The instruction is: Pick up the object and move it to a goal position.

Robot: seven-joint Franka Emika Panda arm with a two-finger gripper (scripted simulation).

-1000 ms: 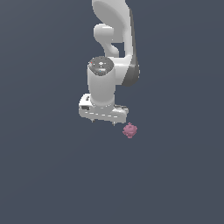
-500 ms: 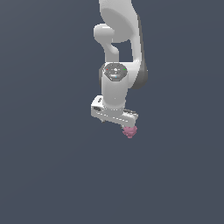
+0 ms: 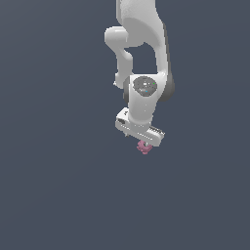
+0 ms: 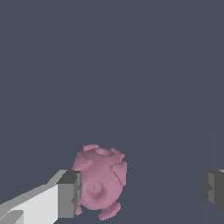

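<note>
The object (image 3: 144,147) is a small dusky-pink knobbly ball lying on the dark grey floor. In the exterior view it peeks out just under the white gripper (image 3: 142,141), which hangs right above it. The wrist view shows the object (image 4: 100,180) below the spread fingers, close to one dark fingertip pad (image 4: 69,193), while the other pad (image 4: 213,187) stands far off. The gripper (image 4: 141,190) is open and nothing is held.
A plain dark grey surface (image 3: 58,185) fills both views. The white arm (image 3: 144,53) rises from the gripper toward the exterior view's top edge.
The gripper has swung toward the exterior view's right and come down over the object, which still sits below the fingertips. The object itself has not moved.
</note>
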